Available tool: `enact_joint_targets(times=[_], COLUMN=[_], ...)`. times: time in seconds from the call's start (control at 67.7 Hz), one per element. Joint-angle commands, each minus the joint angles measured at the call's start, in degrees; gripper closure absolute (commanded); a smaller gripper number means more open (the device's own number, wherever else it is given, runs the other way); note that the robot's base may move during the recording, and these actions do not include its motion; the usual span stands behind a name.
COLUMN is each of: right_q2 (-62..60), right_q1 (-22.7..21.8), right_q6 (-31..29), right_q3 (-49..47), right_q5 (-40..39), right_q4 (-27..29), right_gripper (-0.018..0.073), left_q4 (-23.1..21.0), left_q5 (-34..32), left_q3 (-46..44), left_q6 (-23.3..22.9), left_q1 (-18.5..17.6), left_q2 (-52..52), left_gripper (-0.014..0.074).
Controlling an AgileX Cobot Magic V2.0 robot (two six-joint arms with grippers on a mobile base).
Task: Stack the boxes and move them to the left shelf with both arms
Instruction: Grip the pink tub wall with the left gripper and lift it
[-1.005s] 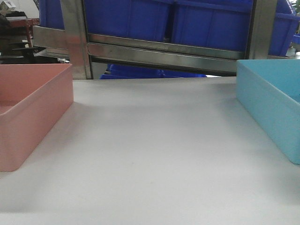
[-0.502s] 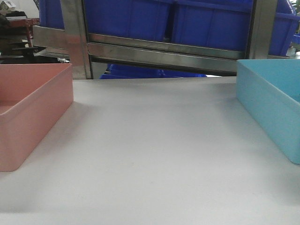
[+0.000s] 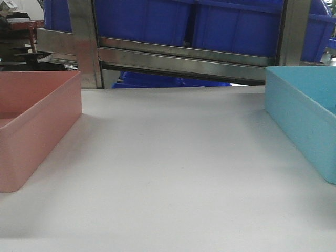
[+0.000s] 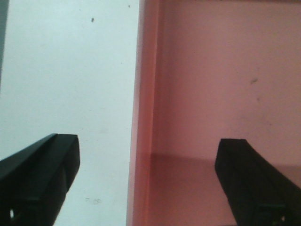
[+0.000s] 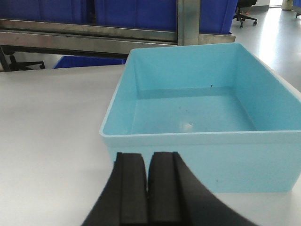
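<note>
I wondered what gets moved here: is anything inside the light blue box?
No, the light blue box shows only its bare floor and walls in the right wrist view.

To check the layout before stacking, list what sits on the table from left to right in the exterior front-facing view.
salmon pink bin → bare stretch of the white table → light blue bin. The steel rack with dark blue crates behind spans the whole width, so it has no place in the order.
</note>
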Motion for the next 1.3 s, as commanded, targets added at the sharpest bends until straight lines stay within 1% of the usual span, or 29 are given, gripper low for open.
enact_joint_targets(times=[0.0, 0.103, 0.192, 0.296, 0.429, 0.458, 0.517, 0.68, 0.798, 0.887, 1.034, 1.094, 1.197, 1.241, 1.286], right_q2=[1.2, 1.2, 1.2, 1.2, 1.2, 1.2, 1.2, 1.2, 1.2, 1.2, 1.2, 1.2, 1.2, 1.2, 1.2], right_q1=[-0.2, -0.2, -0.2, -0.2, -0.2, -0.2, -0.2, -0.2, -0.2, -0.2, -0.2, -0.2, -0.2, -0.2, -0.2], right_q6=[-0.6, -0.6, -0.6, -0.6, -0.6, -0.6, -0.6, -0.6, -0.6, -0.6, -0.6, -0.6, -0.6, -0.6, -0.6], right_q3=[-1.3, -1.3, -1.3, -1.3, -1.3, -1.3, -1.3, -1.3, -1.3, -1.3, -1.3, -1.3, -1.3, -1.3, -1.3], right_q5=[-4.9, -4.9, -4.9, -4.9, -4.9, -4.9, -4.9, -4.9, -4.9, -4.9, -4.9, -4.9, -4.9, -4.9, -4.9], right_q4=[-0.6, -0.6, -0.6, -0.6, -0.6, -0.6, -0.6, -0.6, -0.6, -0.6, -0.6, -0.6, -0.6, -0.6, -0.6], right_gripper=[0.0524, 0.0524, 0.0524, 0.0524, 0.0524, 0.0524, 0.0524, 0.0524, 0.0524, 0.0524, 0.0524, 0.0524, 0.0524, 0.0524, 0.0524], left_q4=[-0.7, -0.7, -0.7, -0.7, -0.7, -0.7, -0.7, -1.0, -1.9, -5.0, -8.4, -10.4, -15.4, -17.5, -18.4], left_q5=[-3.1, -3.3, -3.5, -3.5, -3.0, -2.8, -2.6, -1.6, 1.9, 5.4, 9.7, 11.9, 15.3, 16.4, 16.8], left_q3=[-2.0, -2.0, -2.0, -2.0, -2.0, -2.0, -2.0, -2.3, -4.2, -6.4, -9.6, -10.0, -10.0, -10.0, -10.0], left_q6=[0.3, 0.3, 0.3, 0.3, 0.3, 0.3, 0.3, 0.3, 0.2, -0.2, -7.1, -8.7, -9.3, -10.8, -12.1], left_q1=[0.1, 0.1, 0.1, 0.1, 0.1, 0.1, 0.1, 0.1, 0.0, 0.0, 0.0, -0.2, -0.5, -0.9, -1.7], left_q2=[0.0, 2.8, 4.0, 4.0, 4.0, 4.0, 4.0, 3.9, 3.9, 3.6, 1.6, 0.3, -2.1, -3.1, -4.1], left_gripper=[0.0103, 0.0118, 0.0191, 0.0327, 0.0582, 0.0617, 0.0596, 0.0599, 0.0599, 0.0599, 0.0599, 0.0599, 0.0599, 0.0599, 0.0599])
